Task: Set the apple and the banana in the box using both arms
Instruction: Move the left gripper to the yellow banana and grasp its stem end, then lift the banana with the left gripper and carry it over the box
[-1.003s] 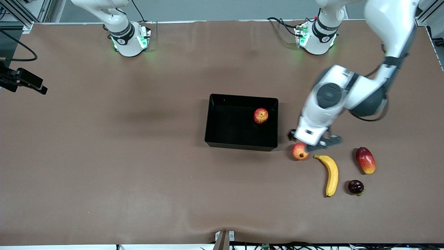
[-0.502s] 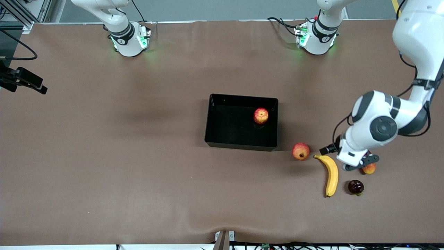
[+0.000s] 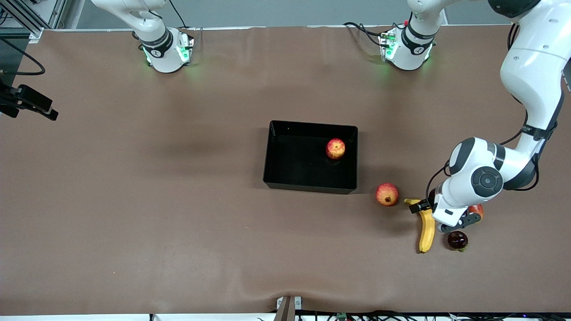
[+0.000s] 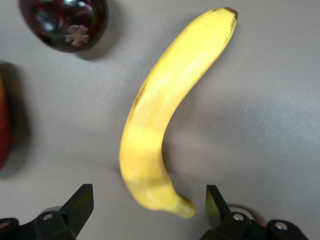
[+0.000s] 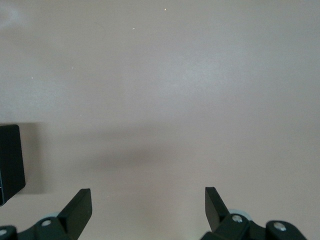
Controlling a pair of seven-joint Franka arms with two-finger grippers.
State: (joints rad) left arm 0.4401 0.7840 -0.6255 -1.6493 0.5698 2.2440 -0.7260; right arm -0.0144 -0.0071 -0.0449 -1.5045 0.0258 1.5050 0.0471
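The apple (image 3: 335, 148) lies in the black box (image 3: 285, 183), in the corner toward the left arm's end. The banana (image 3: 426, 229) lies on the table near the left arm's end, nearer to the front camera than the box. My left gripper (image 3: 446, 217) hangs open low over the banana's end that points to the robots. In the left wrist view the banana (image 4: 165, 110) has its stem end between the open left gripper (image 4: 148, 202), not touching the fingers. My right gripper (image 5: 147, 202) is open and empty over bare table, with a box corner (image 5: 10, 155) at the edge; it is at the left edge of the front view.
An orange-red round fruit (image 3: 386, 194) lies between the box and the banana. A dark round fruit (image 3: 457, 240) lies beside the banana and also shows in the left wrist view (image 4: 62, 22). A red-yellow mango (image 3: 476, 209) is mostly hidden under the left arm.
My left arm has swung from beside the box and the orange-red fruit toward its own end of the table and come down over the banana. The apple and banana have not moved.
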